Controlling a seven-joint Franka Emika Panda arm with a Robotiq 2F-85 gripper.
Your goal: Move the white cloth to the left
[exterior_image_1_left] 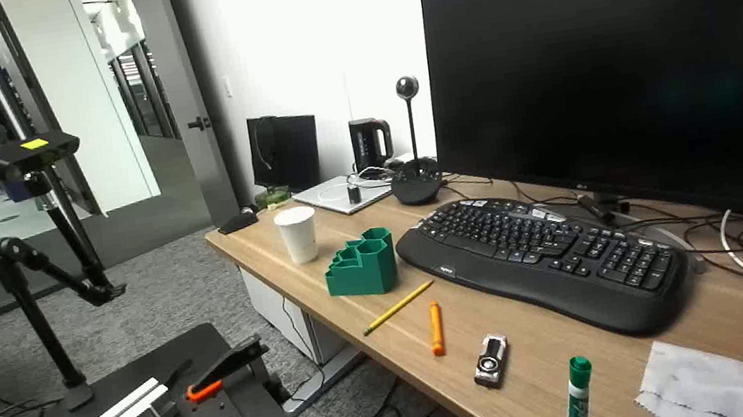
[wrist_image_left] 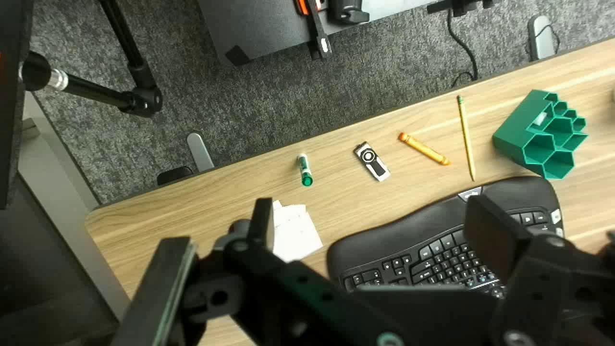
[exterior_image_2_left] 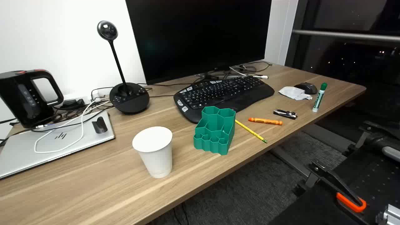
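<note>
The desk carries the white cloth, loosely spread toward its right in both exterior views, between the keyboard and the mouse. The gripper shows only in the wrist view, its jaws wide apart and holding nothing. Risks in my judgement, largest object first. Keyboard: if the leftward path strays to the far side, the fabric could catch its right end and bunch. Cloth: being thin, it may slip out if the jaws close too high; too low, they may press the wood. Mouse: it sits so near that the grip could shove it or pinch it too; whether it touches the cloth I cannot tell. Last, the marker: standing on end, it would likely topple at a brush from the gripper or a trailing corner. Count from where I stand, by size: one desk, one large monitor, one keyboard, one laptop, one kettle, one conference camera, one green organizer, one paper cup, one white cloth, one mouse, one marker, one pencil, one crayon, one small black-and-silver gadget.
</note>
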